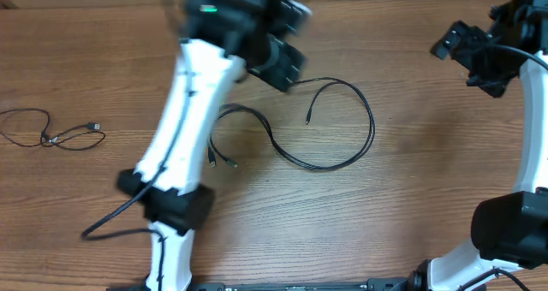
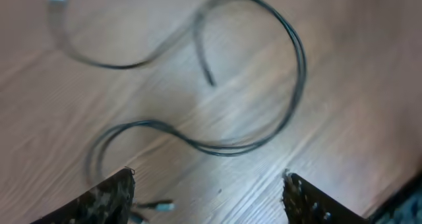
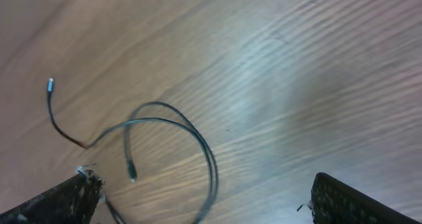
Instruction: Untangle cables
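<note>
Two thin black cables lie together in a big loop (image 1: 370, 128) at mid-table. One free plug end (image 1: 306, 120) sits inside the loop, and two plug ends (image 1: 223, 163) lie beside my left arm. A separate small cable (image 1: 51, 135) lies at the far left. My left gripper (image 1: 281, 64) hovers above the loop's upper left, blurred. In the left wrist view it is open and empty (image 2: 208, 176), with the loop (image 2: 300, 72) below it. My right gripper (image 1: 458, 44) is high at the back right. In the right wrist view it is open and empty (image 3: 204, 179), above the loop (image 3: 212, 165).
The wooden table (image 1: 411, 205) bears everything. My white left arm (image 1: 184, 120) slants across the left-centre and hides part of the cables. The right arm's base (image 1: 509, 227) stands at the front right.
</note>
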### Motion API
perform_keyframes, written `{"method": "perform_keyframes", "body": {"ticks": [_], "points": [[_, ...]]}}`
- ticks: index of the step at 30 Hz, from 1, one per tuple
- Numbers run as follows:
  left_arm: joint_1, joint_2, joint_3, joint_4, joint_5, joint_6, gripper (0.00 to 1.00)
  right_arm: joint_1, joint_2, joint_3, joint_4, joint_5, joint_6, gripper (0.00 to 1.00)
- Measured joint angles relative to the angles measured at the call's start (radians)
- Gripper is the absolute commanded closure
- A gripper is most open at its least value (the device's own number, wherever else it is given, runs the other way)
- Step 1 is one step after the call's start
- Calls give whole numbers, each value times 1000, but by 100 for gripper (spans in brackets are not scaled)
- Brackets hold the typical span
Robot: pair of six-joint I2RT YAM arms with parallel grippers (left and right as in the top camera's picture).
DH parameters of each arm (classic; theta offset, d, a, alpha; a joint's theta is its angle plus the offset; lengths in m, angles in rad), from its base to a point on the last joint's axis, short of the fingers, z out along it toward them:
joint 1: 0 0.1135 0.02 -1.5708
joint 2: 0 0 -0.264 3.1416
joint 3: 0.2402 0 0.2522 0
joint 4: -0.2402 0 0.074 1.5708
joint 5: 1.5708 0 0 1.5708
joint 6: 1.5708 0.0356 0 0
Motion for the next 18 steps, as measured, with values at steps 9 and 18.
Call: {"method": "perform_keyframes", "body": {"ticks": [9,18], "points": [[-115,261,-1,55,72,117,34,-8,0,0,-13,12,-53,0],[-151,330,-3,32,185,251,47,-8,0,0,37,34,-68,0]]}}
